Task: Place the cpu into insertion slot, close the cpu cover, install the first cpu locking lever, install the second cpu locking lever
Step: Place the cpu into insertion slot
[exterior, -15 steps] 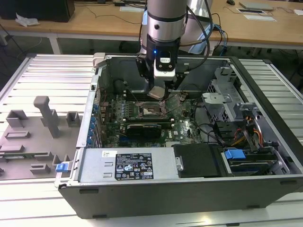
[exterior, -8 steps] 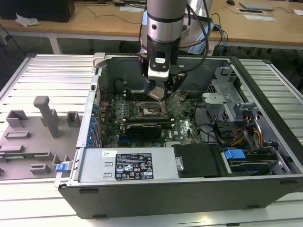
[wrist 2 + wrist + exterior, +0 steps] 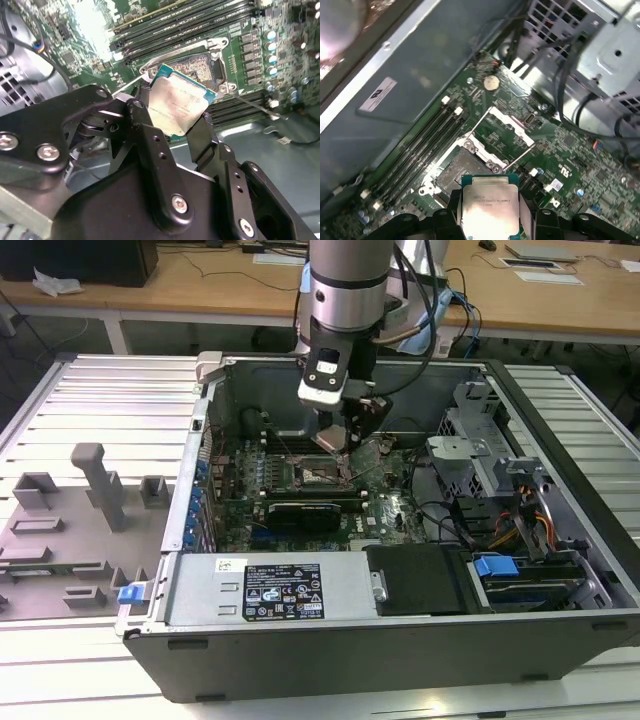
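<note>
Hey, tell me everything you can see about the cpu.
The cpu is a flat square chip with a dull silver metal top bearing faint print and a green rim. The gripper's black fingers clamp two opposite sides. It hangs over the open slot, not yet seated.

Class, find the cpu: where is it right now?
In the first wrist view the cpu is gripped in the claw, held just short of the open insertion slot on the green motherboard, not yet seated.

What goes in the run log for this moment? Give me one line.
end effector: shut on chip | chip: held over socket, not seated | socket: empty | cover: raised open
</note>
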Motion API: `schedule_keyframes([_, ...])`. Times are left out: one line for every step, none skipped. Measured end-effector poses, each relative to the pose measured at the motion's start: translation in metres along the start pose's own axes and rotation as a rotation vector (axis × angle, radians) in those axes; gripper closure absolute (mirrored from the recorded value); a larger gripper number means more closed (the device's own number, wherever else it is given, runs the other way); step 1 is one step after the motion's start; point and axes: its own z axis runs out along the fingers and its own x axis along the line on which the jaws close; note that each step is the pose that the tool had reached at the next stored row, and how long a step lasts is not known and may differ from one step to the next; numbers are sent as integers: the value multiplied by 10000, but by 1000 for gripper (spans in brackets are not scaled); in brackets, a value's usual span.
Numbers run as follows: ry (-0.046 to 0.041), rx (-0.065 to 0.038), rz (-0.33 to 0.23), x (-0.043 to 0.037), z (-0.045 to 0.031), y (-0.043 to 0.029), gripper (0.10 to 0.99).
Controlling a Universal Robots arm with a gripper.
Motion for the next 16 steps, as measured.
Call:
schedule_keyframes([-14,-1,170,0,2,0,545])
schedule_keyframes([-32,-4,380,0,4,0,545])
schedule_keyframes([-52,-6,613,0,6,0,545])
schedule_keyframes([-67,-7,775,0,8,-1,545])
schedule_keyframes([-88,-7,1003,0,10,-1,545])
schedule_keyframes([-103,-9,1178,0,12,-1,545])
schedule_keyframes([-129,-10,1474,0,14,-1,545])
schedule_keyframes([-156,-13,1779,0,18,-1,545])
schedule_keyframes([-171,-14,1953,0,20,-2,545])
schedule_keyframes([-185,-15,2111,0,21,-2,545])
schedule_keyframes([-210,-18,2394,0,25,-2,545])
schedule_keyframes([-239,-19,2727,0,28,-2,545])
schedule_keyframes([-265,-22,3022,0,32,-3,545])
schedule_keyframes([-283,-24,3226,0,34,-3,545])
schedule_keyframes([-300,-25,3413,0,36,-3,545])
schedule_keyframes([-324,-27,3689,0,40,-3,545])
